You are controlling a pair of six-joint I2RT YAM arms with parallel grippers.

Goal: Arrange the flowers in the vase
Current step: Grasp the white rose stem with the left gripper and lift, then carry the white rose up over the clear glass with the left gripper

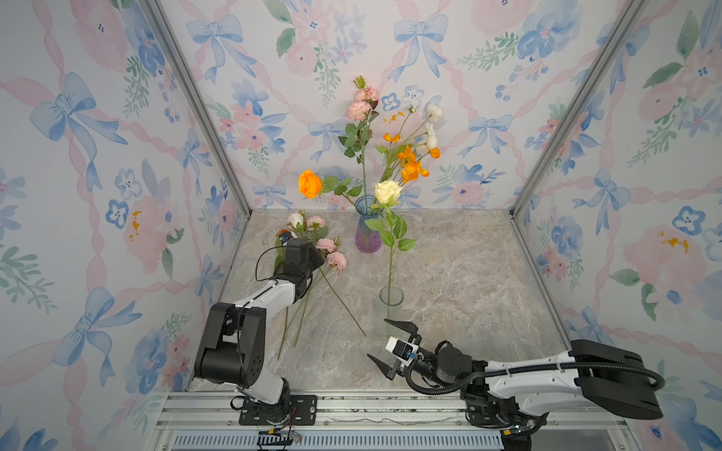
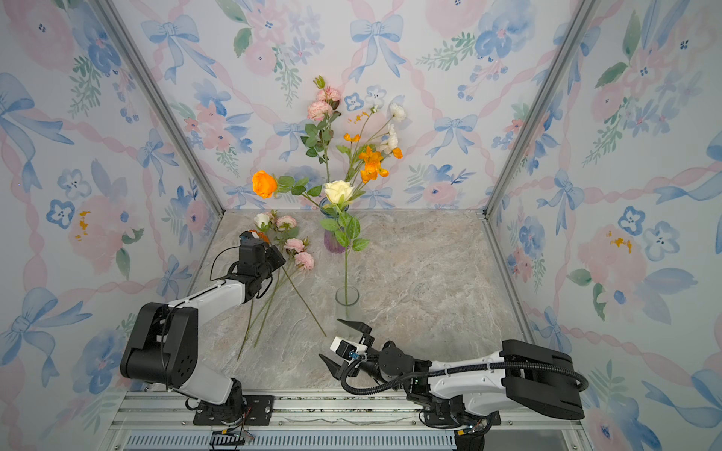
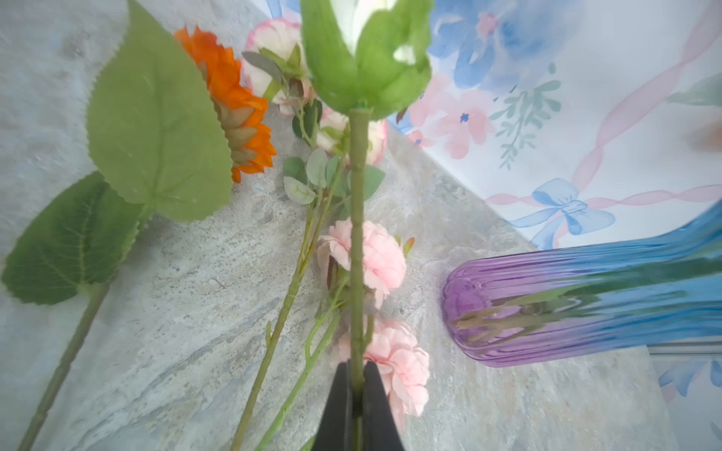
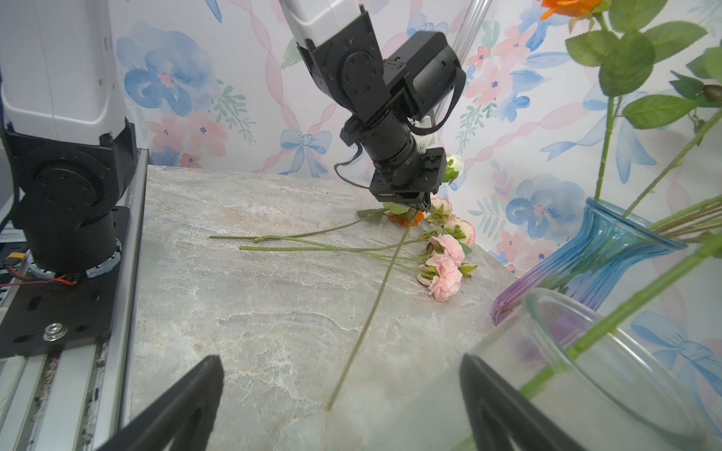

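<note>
Stems [image 1: 363, 168] stood in vase [image 1: 367, 234]; left gripper [image 3: 357, 375] clamped white-bud flower [image 3: 356, 195], loose flowers [image 1: 332, 254] lay unplaced at vase's eight o'clock, right gripper [image 1: 376, 337] gaped empty.

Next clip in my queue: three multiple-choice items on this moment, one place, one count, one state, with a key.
1. The cream rose is: A) in the clear glass vase; B) in the ribbed blue-purple vase; C) flat on the table.
2. Vases on the table: A) one; B) two; C) three.
3. The left gripper is: A) wide open; B) shut on a green stem; C) shut on a vase rim.
Key: A, its stem drops into the glass; B, one clear, one ribbed; B, the left wrist view shows the stem pinched.
</note>
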